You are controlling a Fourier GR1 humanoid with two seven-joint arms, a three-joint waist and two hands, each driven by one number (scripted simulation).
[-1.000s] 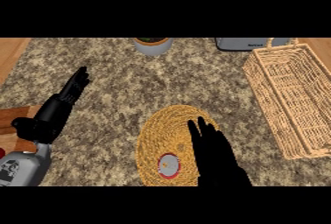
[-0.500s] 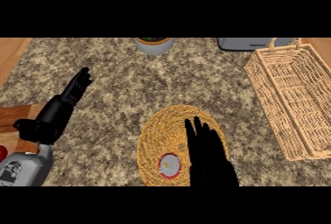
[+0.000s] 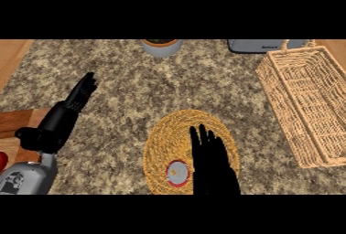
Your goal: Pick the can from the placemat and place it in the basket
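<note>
- Step in hand, as I judge it: the approach. My right hand [image 3: 213, 160] hovers over the placemat [image 3: 177, 132], fingers straight, holding nothing.
- The can [image 3: 178, 172] stands on the placemat's near part, just left of my right hand; only its red-rimmed top shows, the hand not covering it.
- Next move calls for curling fingers and thumb round the can, then carrying it right and away to the basket [image 3: 307, 98].
- My left hand [image 3: 81, 91] rests open, well left of the placemat.
- Placemat's near edge is cut off.
- Beyond the placemat, at the surface's [image 3: 135, 82] far edge: a pot [image 3: 161, 45] and a grey appliance [image 3: 260, 45], both cropped, hard to identify.
</note>
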